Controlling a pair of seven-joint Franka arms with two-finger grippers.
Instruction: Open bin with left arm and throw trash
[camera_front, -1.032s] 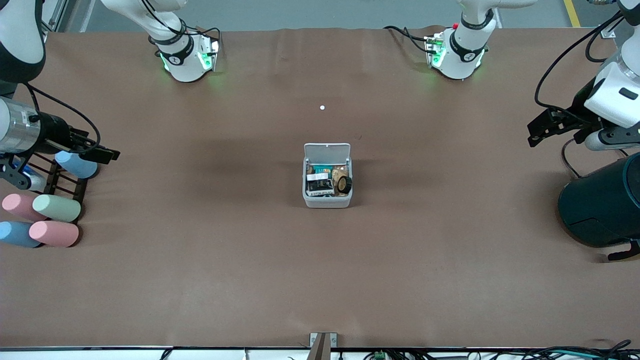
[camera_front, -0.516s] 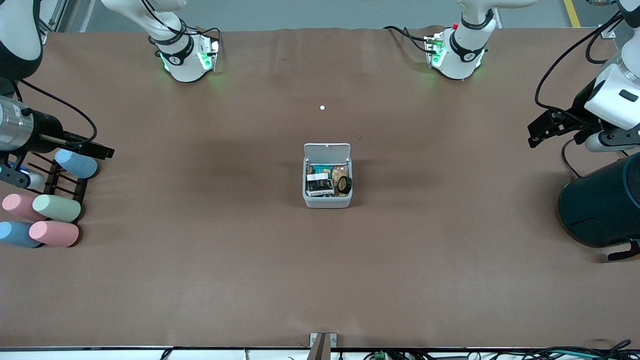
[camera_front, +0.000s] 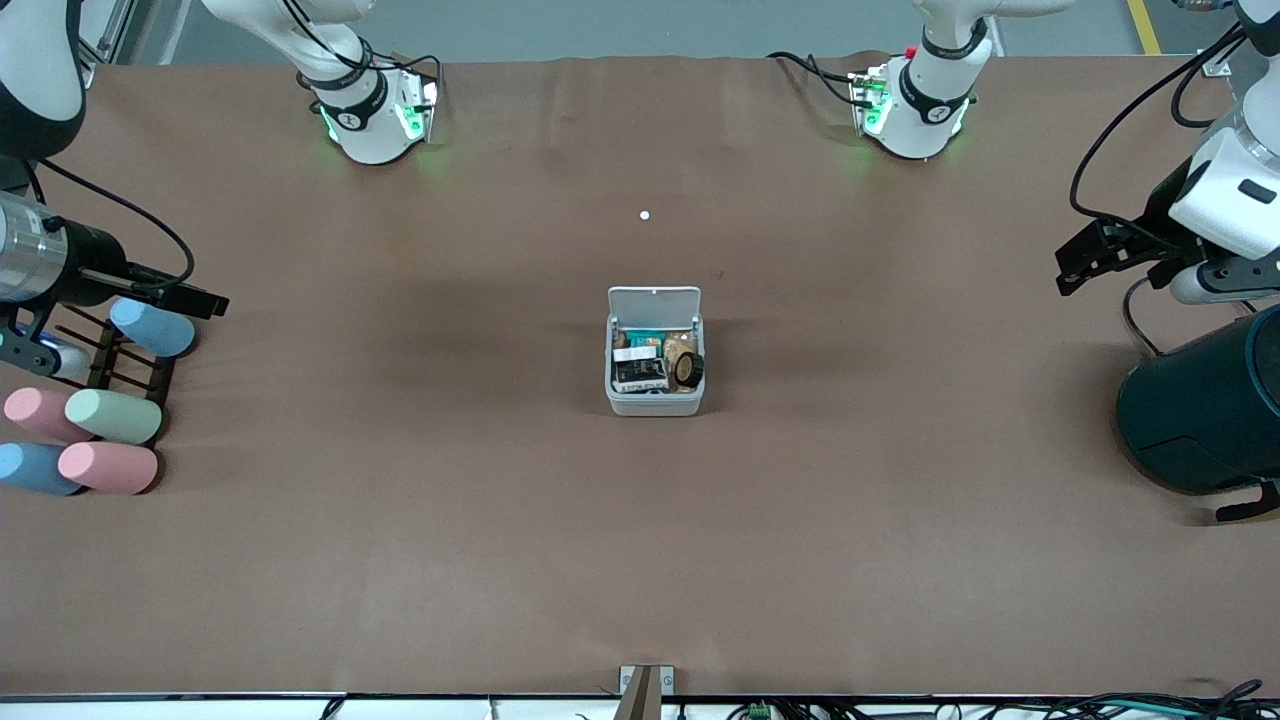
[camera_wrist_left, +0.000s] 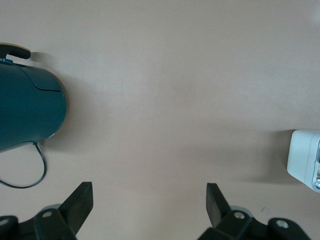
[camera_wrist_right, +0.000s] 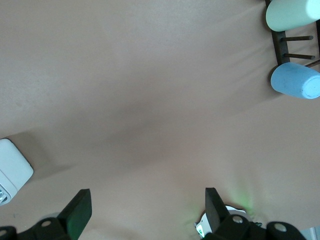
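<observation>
The white bin (camera_front: 655, 404) stands at the table's middle with its lid (camera_front: 654, 301) swung open. Inside lie the dark printed packet (camera_front: 640, 371), the beige loop (camera_front: 679, 346) and the black tape roll (camera_front: 688, 371). My left gripper (camera_front: 1068, 268) is open and empty, over bare table at the left arm's end, beside the teal container; its wrist view shows the gripper (camera_wrist_left: 150, 200) and a bin corner (camera_wrist_left: 303, 160). My right gripper (camera_front: 212, 301) is open and empty over the cylinder rack at the right arm's end; its wrist view shows the gripper (camera_wrist_right: 147, 205) and a bin corner (camera_wrist_right: 12, 167).
A large dark teal container (camera_front: 1205, 410) lies at the left arm's end, also in the left wrist view (camera_wrist_left: 30, 110). Several pastel cylinders (camera_front: 112, 416) and a dark rack (camera_front: 125, 365) sit at the right arm's end. A small white dot (camera_front: 644, 215) lies between the arm bases.
My right gripper has drawn back a little toward the right arm's end of the table. The left gripper and the bin with its contents have not visibly moved.
</observation>
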